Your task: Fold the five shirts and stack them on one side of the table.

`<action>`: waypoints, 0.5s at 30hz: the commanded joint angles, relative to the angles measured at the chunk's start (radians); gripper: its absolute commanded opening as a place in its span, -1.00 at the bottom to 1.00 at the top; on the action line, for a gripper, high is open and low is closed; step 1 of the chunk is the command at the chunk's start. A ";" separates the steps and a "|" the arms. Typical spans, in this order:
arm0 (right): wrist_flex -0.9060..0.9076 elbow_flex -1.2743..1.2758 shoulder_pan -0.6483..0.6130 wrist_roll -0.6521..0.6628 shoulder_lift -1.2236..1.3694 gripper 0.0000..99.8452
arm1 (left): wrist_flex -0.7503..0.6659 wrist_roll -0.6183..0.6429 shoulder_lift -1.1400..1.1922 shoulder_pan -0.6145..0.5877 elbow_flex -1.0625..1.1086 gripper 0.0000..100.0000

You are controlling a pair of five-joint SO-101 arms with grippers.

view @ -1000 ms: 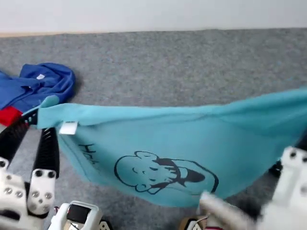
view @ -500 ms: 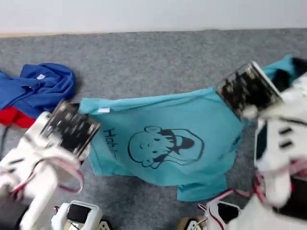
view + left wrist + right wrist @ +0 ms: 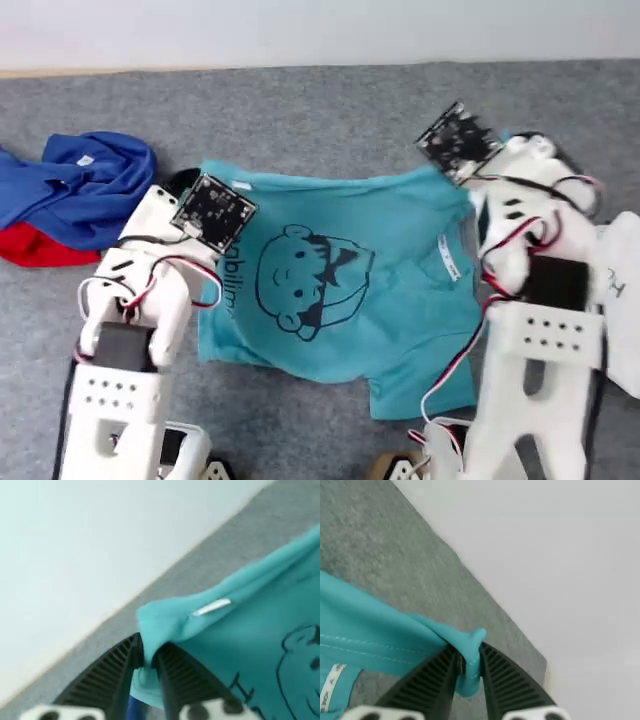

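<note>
thing: teal shirt (image 3: 340, 290) | change: was strung up in the air a sec ago, now being laid print-up mid table (image 3: 330, 110) | grip: pinched at far corners by left gripper (image 3: 145, 662) and right gripper (image 3: 469, 662), both clamped tight | next: looks ready to fold once down

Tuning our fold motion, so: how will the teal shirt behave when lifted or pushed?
Likely floppy: the teal shirt bunches where the left gripper and right gripper pinch it. Probably light, since the fabric looks thin at those pinched edges. Pushed, it would probably crumple on the rough grey table rather than slide.
</note>
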 commanded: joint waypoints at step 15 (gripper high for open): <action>-0.213 -0.374 -0.027 -0.060 0.493 -0.98 | -0.118 -0.009 0.709 -0.054 -0.490 -1.00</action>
